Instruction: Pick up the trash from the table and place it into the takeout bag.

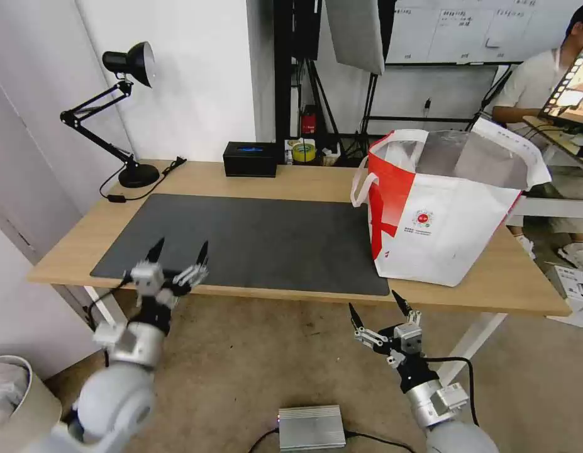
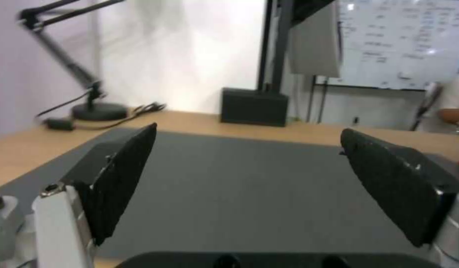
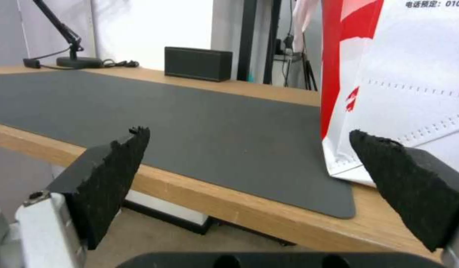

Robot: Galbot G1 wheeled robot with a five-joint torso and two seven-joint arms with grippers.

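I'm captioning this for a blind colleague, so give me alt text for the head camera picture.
Two open grippers, the left gripper and the right gripper, hover at the near edge of a light-wood table with a dark grey mat. A white and red takeout bag stands open on the table's right end; a black desk lamp and a black box sit at the back.

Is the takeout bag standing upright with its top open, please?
Yes: the takeout bag stands upright on the table, mouth open, foil lining visible.

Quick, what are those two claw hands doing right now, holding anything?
Left gripper: open, holding nothing, at the table's near edge.
Right gripper: open, holding nothing, just above the edge.
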